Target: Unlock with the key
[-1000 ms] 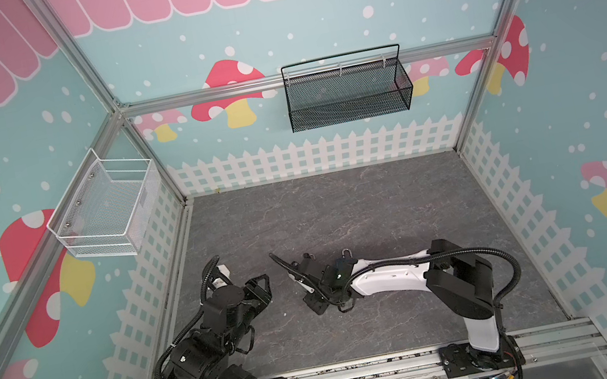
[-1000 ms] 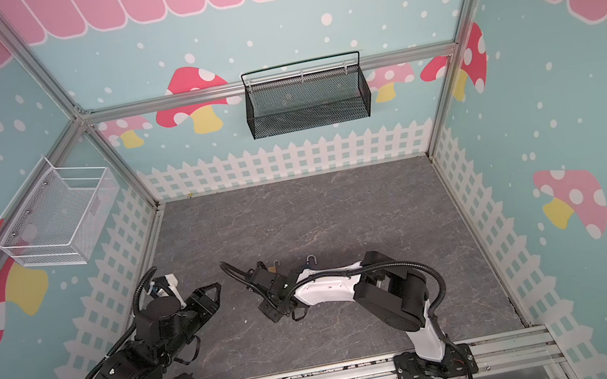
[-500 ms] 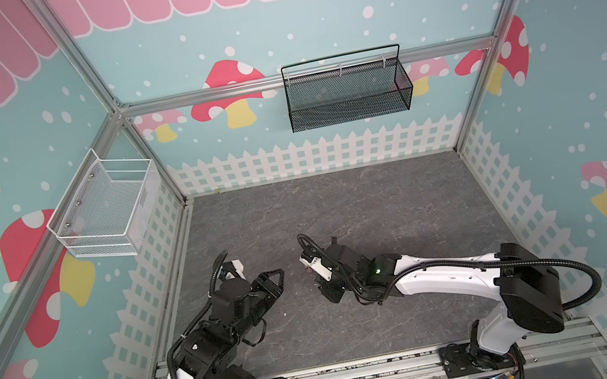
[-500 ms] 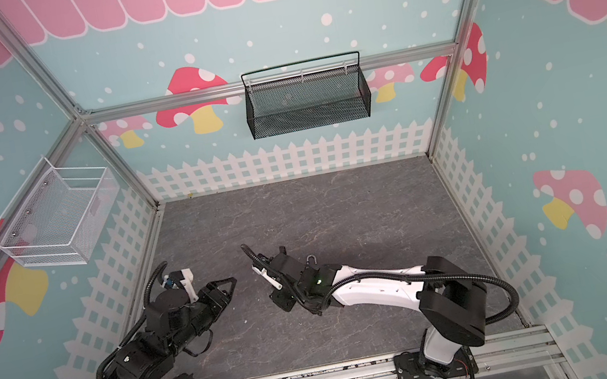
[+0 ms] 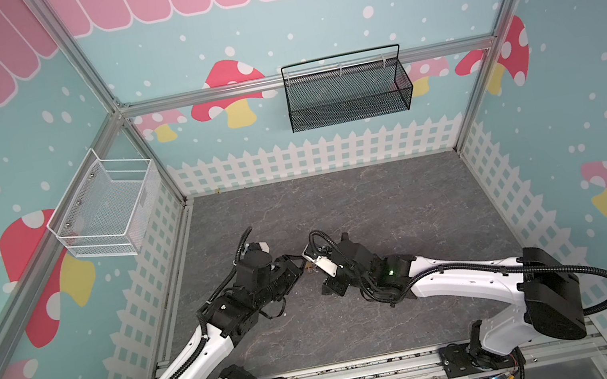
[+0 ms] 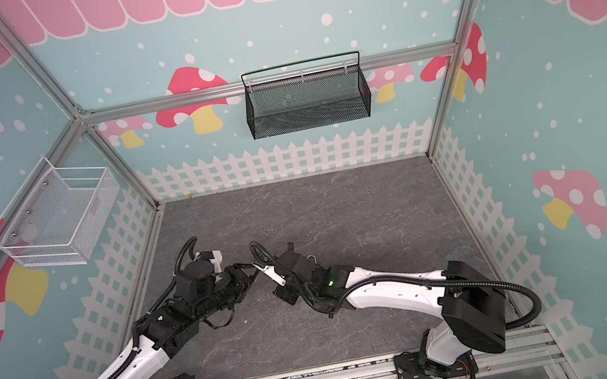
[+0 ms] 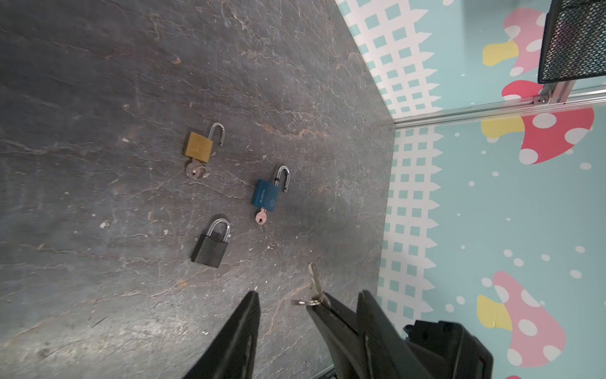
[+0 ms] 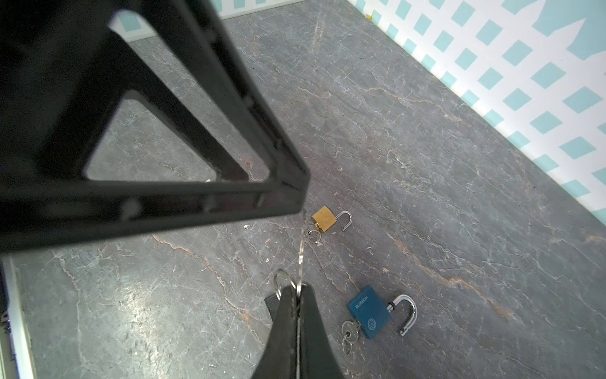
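Observation:
A small silver key (image 8: 300, 252) with a ring (image 8: 282, 281) sticks out of my right gripper (image 8: 297, 289), which is shut on it. My left gripper (image 7: 308, 294) is open, and its fingers (image 7: 252, 300) stand either side of the key (image 7: 313, 283) and the right gripper's tip. In both top views the two grippers meet tip to tip, left gripper (image 5: 295, 266) against right gripper (image 5: 308, 256). On the floor below lies a black padlock (image 7: 211, 246) with its shackle shut. The right gripper hides most of it in the right wrist view.
A brass padlock (image 7: 198, 147) and a blue padlock (image 7: 266, 196) lie on the grey floor (image 5: 380, 206) with shackles open and keys in them. A black mesh basket (image 5: 346, 92) hangs on the back wall, a white wire basket (image 5: 105, 210) on the left wall.
The right arm rose and lifted the key. The left gripper moved to the right until its fingers straddle the key, and its jaws narrowed a little.

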Robot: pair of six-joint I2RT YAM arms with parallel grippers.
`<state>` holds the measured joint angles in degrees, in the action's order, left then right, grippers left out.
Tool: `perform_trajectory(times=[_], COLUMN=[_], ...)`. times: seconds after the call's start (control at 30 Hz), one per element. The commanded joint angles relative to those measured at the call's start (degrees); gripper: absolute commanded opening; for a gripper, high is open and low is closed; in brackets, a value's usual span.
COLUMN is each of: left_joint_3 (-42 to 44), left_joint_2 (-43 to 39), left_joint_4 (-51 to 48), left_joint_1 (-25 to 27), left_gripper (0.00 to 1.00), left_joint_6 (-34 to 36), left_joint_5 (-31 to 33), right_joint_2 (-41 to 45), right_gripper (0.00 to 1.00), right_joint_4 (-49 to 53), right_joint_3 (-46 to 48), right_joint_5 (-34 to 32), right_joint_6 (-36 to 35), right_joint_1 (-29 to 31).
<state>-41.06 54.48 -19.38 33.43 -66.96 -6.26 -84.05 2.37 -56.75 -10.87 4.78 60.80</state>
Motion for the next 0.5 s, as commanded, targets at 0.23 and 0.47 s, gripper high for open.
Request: perform_trajectory(times=[0.23, 0.47], left_joint_3=[-4.1, -4.5], left_joint_2=[5.0, 5.9], left_joint_4=[4.8, 6.4], left_joint_1=[-0.7, -0.6], left_gripper=[0.41, 0.35], left_joint_6=[-3.0, -3.8], left_joint_5=[-2.5, -3.3], right_joint_2=[4.2, 2.9], right_gripper=[0.0, 0.0], right_joint_4=[-4.8, -4.7], right_joint_3=[3.2, 1.9], right_joint_5=[-1.5, -3.2], right_joint_6=[-5.1, -5.9], right_joint_1=[0.4, 0.4])
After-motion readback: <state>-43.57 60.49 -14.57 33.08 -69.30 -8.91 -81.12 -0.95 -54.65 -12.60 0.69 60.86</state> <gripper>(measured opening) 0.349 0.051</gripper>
